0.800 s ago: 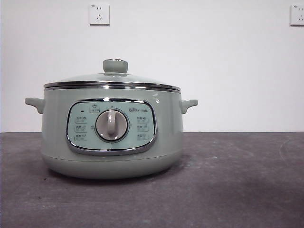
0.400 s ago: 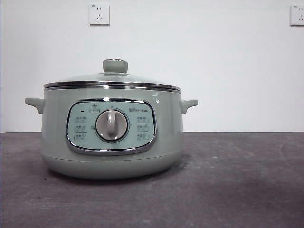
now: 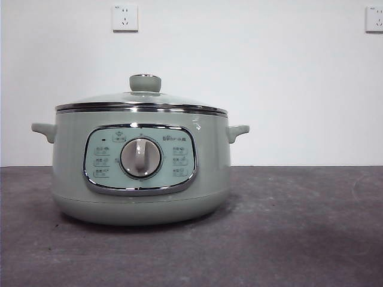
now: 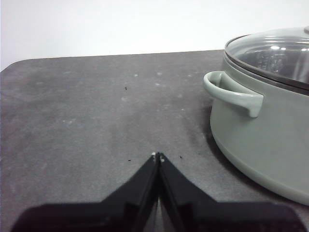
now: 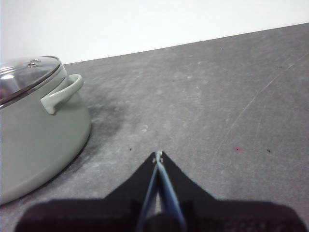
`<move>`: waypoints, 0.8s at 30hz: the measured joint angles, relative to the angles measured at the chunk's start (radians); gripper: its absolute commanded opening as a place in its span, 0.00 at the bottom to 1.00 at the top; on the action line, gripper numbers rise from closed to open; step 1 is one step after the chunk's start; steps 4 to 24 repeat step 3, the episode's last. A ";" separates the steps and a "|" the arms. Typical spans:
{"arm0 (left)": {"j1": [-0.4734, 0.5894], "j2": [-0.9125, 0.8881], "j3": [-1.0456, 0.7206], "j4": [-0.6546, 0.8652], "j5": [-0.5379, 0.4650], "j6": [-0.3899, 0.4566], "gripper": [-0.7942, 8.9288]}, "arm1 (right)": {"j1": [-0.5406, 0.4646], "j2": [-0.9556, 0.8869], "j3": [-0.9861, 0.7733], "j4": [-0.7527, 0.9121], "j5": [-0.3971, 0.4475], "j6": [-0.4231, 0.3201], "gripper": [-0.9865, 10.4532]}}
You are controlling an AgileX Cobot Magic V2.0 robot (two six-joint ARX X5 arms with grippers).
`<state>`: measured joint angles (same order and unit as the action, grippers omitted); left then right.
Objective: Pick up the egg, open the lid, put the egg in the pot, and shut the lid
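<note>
The sage-green pot (image 3: 140, 167) stands left of centre on the dark table, its dial facing the front view. The pale green glass lid (image 3: 141, 100) sits closed on it, knob on top. The egg is out of view. My left gripper (image 4: 158, 156) is shut with nothing in it, low over the table beside one side handle of the pot (image 4: 260, 140); the lid (image 4: 273, 55) shows there too. My right gripper (image 5: 158, 154) is shut and empty, off the other handle of the pot (image 5: 41, 133). Neither arm shows in the front view.
Two white wall sockets (image 3: 125, 17) (image 3: 374, 18) hang on the white wall behind. The grey table surface (image 3: 299, 227) stretches out to the right of the pot. The table's far edge (image 4: 111, 54) meets the wall.
</note>
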<state>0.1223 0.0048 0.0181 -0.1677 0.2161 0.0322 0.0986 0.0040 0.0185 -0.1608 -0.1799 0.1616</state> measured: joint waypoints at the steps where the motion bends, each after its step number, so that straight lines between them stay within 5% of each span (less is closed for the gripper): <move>1: 0.000 0.000 0.000 0.000 0.000 0.000 0.08 | 0.000 0.000 0.000 0.000 0.000 0.000 0.09; 24: 0.000 0.000 0.000 0.000 0.000 0.000 0.08 | 0.000 0.000 0.000 0.000 0.000 0.000 0.09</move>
